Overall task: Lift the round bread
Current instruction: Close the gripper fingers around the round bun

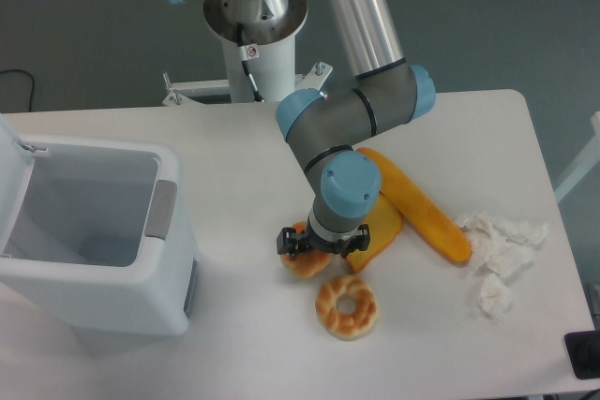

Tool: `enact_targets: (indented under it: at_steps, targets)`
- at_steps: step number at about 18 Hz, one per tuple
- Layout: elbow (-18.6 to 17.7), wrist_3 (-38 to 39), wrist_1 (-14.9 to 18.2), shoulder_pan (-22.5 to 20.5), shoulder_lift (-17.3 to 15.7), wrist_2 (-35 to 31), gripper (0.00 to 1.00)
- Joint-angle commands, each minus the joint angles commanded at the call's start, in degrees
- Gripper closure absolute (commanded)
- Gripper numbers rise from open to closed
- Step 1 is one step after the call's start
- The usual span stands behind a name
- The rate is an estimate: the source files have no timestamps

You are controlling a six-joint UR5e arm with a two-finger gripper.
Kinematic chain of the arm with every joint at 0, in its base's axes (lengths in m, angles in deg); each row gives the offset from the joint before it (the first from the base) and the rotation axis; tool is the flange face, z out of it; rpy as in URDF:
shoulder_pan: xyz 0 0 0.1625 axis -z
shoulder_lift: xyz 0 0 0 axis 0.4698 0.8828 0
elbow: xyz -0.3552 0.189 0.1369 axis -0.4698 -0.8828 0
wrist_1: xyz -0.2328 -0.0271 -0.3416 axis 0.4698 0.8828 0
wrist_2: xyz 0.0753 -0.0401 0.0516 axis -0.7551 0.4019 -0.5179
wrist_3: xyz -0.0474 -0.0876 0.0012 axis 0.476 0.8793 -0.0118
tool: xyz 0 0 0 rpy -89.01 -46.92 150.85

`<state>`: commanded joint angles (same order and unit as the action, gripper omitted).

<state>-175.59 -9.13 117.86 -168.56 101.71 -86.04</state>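
Note:
The round bread (303, 264), a small golden-orange bun, lies on the white table (244, 156) near its middle front. Only its left and lower part shows. My gripper (322, 246) hangs directly over it, pointing down, and the blue wrist hides the fingertips. Black finger parts (289, 242) stick out on both sides of the wrist, spread apart, so the gripper looks open around the bun. I cannot tell whether the fingers touch the bread.
A ring-shaped doughnut bread (347, 306) lies just in front of the bun. An orange toast slice (382, 227) and a long loaf (427, 213) lie to the right, beside crumpled white paper (497, 250). A white bin (89, 231) stands open at the left.

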Motion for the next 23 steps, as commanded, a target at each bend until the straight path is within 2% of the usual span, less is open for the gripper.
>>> enact_targets:
  at_steps: [7, 10, 13, 15, 21, 23]
  targets:
    - [-0.1, 0.2, -0.2, 0.0, 0.1, -0.1, 0.01]
    - [-0.1, 0.1, -0.2, 0.0, 0.0, -0.1, 0.16]
    - [-0.1, -0.1, -0.2, 0.1, 0.0, -0.1, 0.25]
    - [-0.1, 0.0, -0.1, 0.1, 0.0, -0.1, 0.38]
    - [0.0, -0.3, -0.1, 0.1, -0.1, -0.1, 0.9]
    - [0.0, -0.6, -0.1, 0.1, -0.4, -0.1, 0.93]
